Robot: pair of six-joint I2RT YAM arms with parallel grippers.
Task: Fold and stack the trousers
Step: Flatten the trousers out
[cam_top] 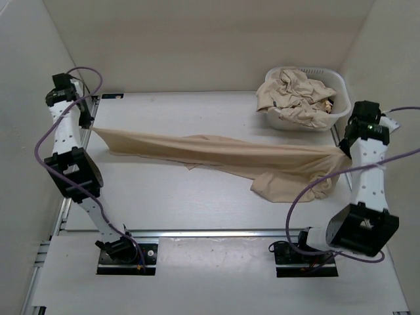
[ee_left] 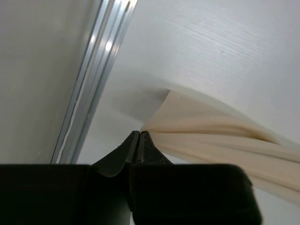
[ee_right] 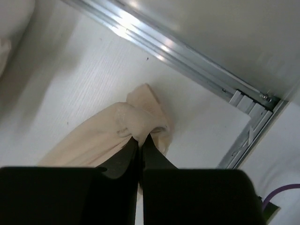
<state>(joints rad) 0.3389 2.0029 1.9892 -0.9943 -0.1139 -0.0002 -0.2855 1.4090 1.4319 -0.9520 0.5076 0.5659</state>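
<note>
- The trousers (cam_top: pixel 216 154) stretch across the table (cam_top: pixel 197 203) from left to right, held at each end by one arm.
- The left gripper (ee_left: pixel 139 137) has its fingers pressed together on one corner of the cloth; the cloth fans away from the tips toward the right of the left wrist view.
- In the overhead view this left end sits at the table's left edge, just beside the left arm (cam_top: pixel 72 151).
- The right gripper (ee_right: pixel 140 140) has its fingers closed on a bunched knot of the trousers; the cloth trails away to the lower left in the right wrist view.
- Near the right end, a loose fold of the trousers sags onto the table in a rumpled heap in front of the right arm (cam_top: pixel 367 190).
- The middle span of the cloth is twisted into a narrow band.
- A white basket (cam_top: pixel 338 98) stands at the far right corner of the table, with more beige cloth (cam_top: pixel 295 95) piled inside.
- The table is white, edged by a metal rail (ee_left: pixel 93 75) on each side, and enclosed by plain pale walls (cam_top: pixel 197 39).
</note>
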